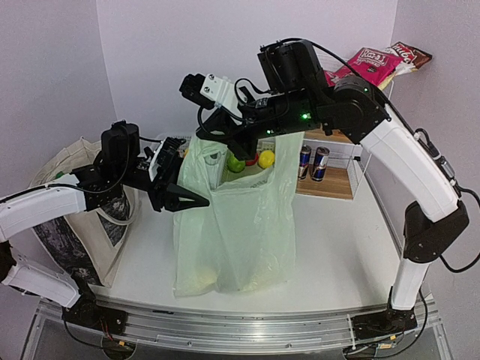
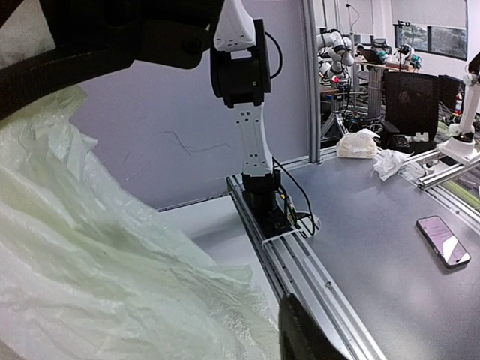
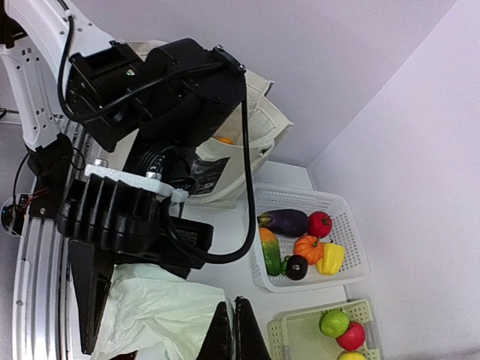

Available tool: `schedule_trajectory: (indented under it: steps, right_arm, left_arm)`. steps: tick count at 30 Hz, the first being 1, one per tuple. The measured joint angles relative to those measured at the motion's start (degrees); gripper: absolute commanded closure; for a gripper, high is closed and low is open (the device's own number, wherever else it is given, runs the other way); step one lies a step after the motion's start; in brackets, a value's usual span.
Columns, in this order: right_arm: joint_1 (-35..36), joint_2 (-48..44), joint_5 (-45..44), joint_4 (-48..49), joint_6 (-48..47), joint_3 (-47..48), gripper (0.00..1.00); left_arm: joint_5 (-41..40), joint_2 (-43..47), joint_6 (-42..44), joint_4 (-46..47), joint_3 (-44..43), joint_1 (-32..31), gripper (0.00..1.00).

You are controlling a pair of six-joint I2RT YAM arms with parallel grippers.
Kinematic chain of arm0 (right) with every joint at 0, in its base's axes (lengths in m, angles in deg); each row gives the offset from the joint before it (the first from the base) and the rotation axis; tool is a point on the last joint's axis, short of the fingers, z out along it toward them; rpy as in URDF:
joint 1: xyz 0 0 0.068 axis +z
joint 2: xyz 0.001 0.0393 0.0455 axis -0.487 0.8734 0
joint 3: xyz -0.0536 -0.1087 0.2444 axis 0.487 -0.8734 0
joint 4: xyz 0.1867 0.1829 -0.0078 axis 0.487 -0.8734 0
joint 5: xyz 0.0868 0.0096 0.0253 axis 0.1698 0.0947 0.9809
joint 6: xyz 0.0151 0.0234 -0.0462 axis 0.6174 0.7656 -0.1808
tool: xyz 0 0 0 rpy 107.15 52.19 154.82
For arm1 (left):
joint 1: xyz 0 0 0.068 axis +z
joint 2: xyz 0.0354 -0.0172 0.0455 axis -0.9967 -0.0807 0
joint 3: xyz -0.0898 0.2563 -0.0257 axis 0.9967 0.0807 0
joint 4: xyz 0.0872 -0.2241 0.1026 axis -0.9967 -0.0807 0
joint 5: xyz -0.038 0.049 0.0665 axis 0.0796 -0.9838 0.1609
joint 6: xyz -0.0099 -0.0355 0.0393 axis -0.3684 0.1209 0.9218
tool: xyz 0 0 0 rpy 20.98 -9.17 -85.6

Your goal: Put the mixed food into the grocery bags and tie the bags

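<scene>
Long links on both the right arm [image 1: 409,154] and the left arm [image 1: 37,206] wear glossy white moulded shells, with rounded matte-black joint housings between them. A small green light [image 1: 304,116] glows near the right wrist. Thin black cables [image 3: 244,172] loop along the bodies. The left gripper [image 1: 187,202] is black and ribbed under a white plate, with tapered fingers. The right gripper [image 3: 232,330] ends in slim black blades.

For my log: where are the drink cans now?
Top view: two drink cans stand on the wooden shelf, right of the pale-green plastic bag.
</scene>
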Motion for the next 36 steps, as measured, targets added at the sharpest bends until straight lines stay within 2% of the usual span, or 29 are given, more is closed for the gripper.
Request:
schedule_trajectory:
  steps: [3,12,13,15,17,18,21,25,29,36]
  right_arm:
    - [0.1,0.0,-1.9,0.4,-0.2,0.0,1.00]
    - [-0.4,-2.8,-2.0,4.2,3.3,-5.6,0.98]
    - [-0.6,-3.5,-2.1,4.4,4.5,-6.5,0.84]
    - [-0.9,-4.5,-2.4,4.9,7.0,-8.1,0.50]
    - [-1.5,-5.4,-2.9,5.7,9.9,-9.3,0.23]
    - [-2.0,-6.1,-3.0,5.7,11.3,-10.1,0.18]
    - [-4.7,-8.8,-3.2,5.3,15.9,-14.1,0.13]
    - [-13.2,-14.6,-1.5,4.6,22.5,-22.0,0.13]
    - [-19.9,-18.7,2.3,4.3,25.2,-28.2,0.12]
    - [-18.9,-17.9,13.6,5.3,27.4,-33.8,0.09]
  left_arm:
    - [-1.8,0.0,-0.4,0.9,0.6,0.0,0.98]
    - [-12.5,-0.1,-0.2,2.9,2.6,0.0,1.00]
    - [-13.9,-0.3,0.3,3.5,2.9,0.0,1.00]
    - [-15.8,-0.4,1.5,4.7,3.8,0.0,1.00]
    - [-17.3,-0.4,3.0,5.5,5.5,0.0,1.00]
    - [-17.8,-0.4,3.6,5.7,6.4,0.0,1.00]
    - [-18.2,-0.4,6.0,5.8,8.1,0.0,1.00]
    - [-17.8,-0.3,9.5,6.1,8.3,0.0,1.00]
    - [-17.4,0.0,11.8,6.4,8.3,0.0,1.00]
    - [-17.0,2.2,14.1,6.2,8.3,0.0,1.00]
